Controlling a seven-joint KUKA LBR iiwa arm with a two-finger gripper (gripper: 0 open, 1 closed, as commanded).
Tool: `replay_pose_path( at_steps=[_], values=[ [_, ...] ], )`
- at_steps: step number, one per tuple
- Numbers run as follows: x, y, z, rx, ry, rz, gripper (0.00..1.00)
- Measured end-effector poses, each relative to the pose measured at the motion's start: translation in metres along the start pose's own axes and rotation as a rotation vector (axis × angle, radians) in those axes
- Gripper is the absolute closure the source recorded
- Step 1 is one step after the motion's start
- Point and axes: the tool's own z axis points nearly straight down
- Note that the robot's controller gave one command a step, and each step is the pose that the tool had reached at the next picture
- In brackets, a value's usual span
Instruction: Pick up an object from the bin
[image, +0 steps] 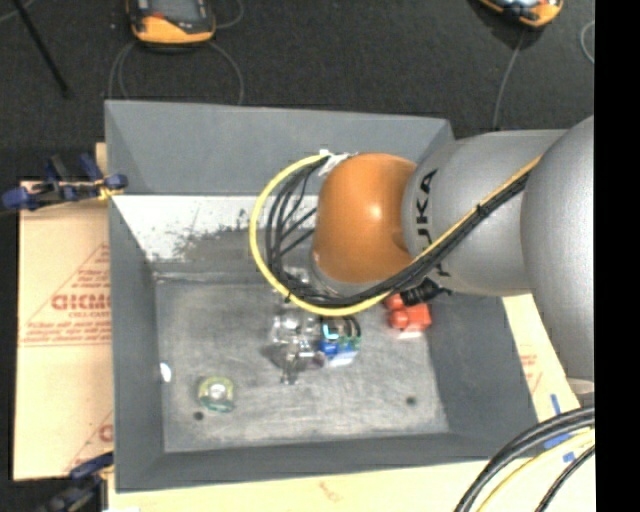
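My gripper (290, 350) reaches down to the middle of the bin floor, its metal fingers low over the grey surface. Right beside it on the right lies a small blue, white and green thing (338, 347), touching or almost touching the fingers; I cannot tell whether it is between them. A red block (409, 316) lies further right, partly under the arm. A small round greenish, clear thing (216, 393) rests near the front left of the floor, well apart from the gripper.
A tiny white scrap (166, 374) lies by the left wall. The orange wrist cover and looped yellow and black cables hang over the bin's middle and back, hiding the floor beneath.
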Motion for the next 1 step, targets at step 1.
replay_pose_path(
  at_steps=[1],
  values=[
    [-0.0191, -0.0634, 0.0694, -0.007, -0.026, 0.095, 0.00]
  ],
)
